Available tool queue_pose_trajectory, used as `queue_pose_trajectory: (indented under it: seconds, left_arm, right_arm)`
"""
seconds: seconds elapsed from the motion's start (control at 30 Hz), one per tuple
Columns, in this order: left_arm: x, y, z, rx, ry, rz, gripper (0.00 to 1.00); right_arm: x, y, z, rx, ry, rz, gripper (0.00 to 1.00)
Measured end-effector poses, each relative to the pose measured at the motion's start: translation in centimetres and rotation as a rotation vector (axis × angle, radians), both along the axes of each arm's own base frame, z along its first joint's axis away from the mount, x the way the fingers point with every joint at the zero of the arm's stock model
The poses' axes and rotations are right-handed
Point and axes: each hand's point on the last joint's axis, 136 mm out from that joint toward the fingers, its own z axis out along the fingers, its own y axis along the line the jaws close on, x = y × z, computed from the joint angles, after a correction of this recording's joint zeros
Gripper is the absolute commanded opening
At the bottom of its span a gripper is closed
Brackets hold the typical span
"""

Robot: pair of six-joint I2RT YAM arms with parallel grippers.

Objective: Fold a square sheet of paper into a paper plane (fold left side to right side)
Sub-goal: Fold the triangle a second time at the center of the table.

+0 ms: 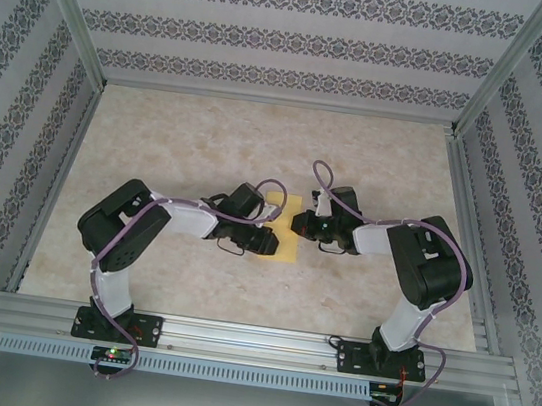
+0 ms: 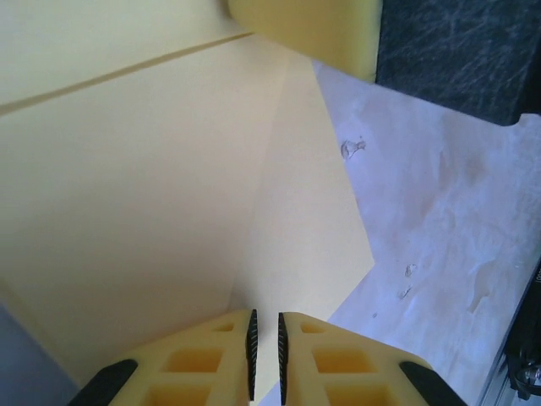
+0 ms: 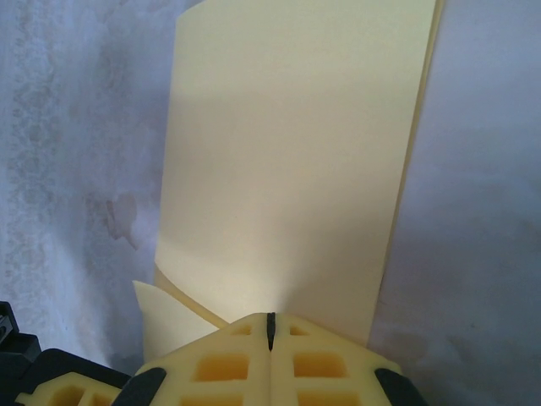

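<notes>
The square sheet of paper (image 1: pixel 280 229) lies bright yellow at the middle of the table, between my two grippers. In the left wrist view the sheet (image 2: pixel 169 211) shows a crease and an angled right corner. My left gripper (image 2: pixel 265 315) stands at its near edge, jaws a narrow gap apart with paper showing in the gap. In the right wrist view the sheet (image 3: pixel 287 152) curves up a little over a lower layer (image 3: pixel 156 317). My right gripper (image 3: pixel 270 318) is shut, tips against the sheet; whether paper is pinched I cannot tell. From above, the left gripper (image 1: pixel 262 235) and right gripper (image 1: pixel 298 223) flank the sheet.
The pale marbled table (image 1: pixel 259 141) stretches back to patterned walls (image 1: pixel 274 37) on three sides. An aluminium rail (image 1: pixel 251 342) carries both arm bases at the near edge. One finger (image 2: pixel 308 30) of the right gripper shows at the top of the left wrist view.
</notes>
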Motion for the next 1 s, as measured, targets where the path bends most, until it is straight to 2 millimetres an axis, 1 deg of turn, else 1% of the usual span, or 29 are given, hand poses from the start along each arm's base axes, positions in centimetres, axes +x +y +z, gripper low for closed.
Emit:
queue_pose_trajectory:
  seconds: [0.4, 0.53, 0.63, 0.77, 0.87, 0.9, 0.93, 1.0]
  left_arm:
    - [-2.0, 1.8, -0.1, -0.002, 0.023, 0.042, 0.17]
    - [-2.4, 1.9, -0.1, -0.010, 0.029, 0.038, 0.18]
    - [-2.6, 1.7, 0.2, -0.025, 0.043, 0.035, 0.21]
    - [-2.5, 1.4, 1.8, -0.065, 0.026, 0.034, 0.28]
    - [-2.1, 1.1, 3.8, -0.102, -0.009, 0.041, 0.35]
    - [-1.8, 1.0, 4.6, -0.115, -0.023, 0.044, 0.35]
    - [-1.4, 1.0, 5.3, -0.123, -0.037, 0.049, 0.35]
    - [-0.5, 1.0, 6.3, -0.132, -0.062, 0.066, 0.36]
  right_arm:
    - [-0.1, 0.1, 0.0, -0.012, 0.002, 0.010, 0.00]
    - [-0.1, 0.1, 0.0, -0.016, 0.000, 0.014, 0.00]
    - [0.0, 0.2, -0.1, -0.019, 0.007, 0.014, 0.00]
    - [0.0, 0.2, 0.0, -0.021, 0.012, 0.014, 0.00]
    - [0.0, 0.2, 0.0, -0.022, 0.014, 0.014, 0.00]
    - [0.0, 0.1, 0.0, -0.024, 0.015, 0.012, 0.00]
    - [0.0, 0.1, 0.1, -0.029, 0.015, 0.009, 0.02]
    - [0.0, -0.2, 0.5, -0.041, 0.012, 0.001, 0.12]
